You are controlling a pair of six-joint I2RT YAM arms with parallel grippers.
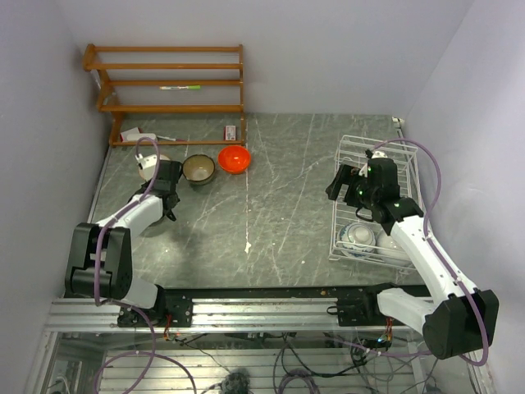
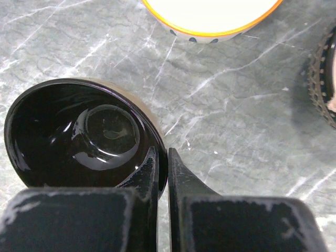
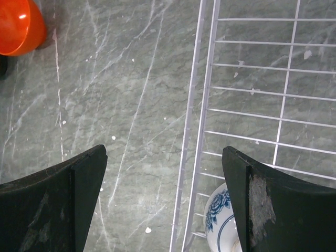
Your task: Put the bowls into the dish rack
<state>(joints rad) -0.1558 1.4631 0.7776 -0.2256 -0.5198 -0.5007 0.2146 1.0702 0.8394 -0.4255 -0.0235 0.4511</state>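
Dark bowl (image 2: pixel 79 131), rim pinched between the left gripper's (image 2: pixel 161 152) jaws, should lift slowly and level before crossing to the dish rack (image 1: pixel 354 152).

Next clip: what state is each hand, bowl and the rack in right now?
left hand, shut on the dark bowl at its rim
dark bowl, upright, rim pinched by the left hand
right hand, open, empty, over the dish rack edge
orange bowl, loose on the table
blue-and-white bowl, sitting in the dish rack
dish rack, on the table, partly loaded
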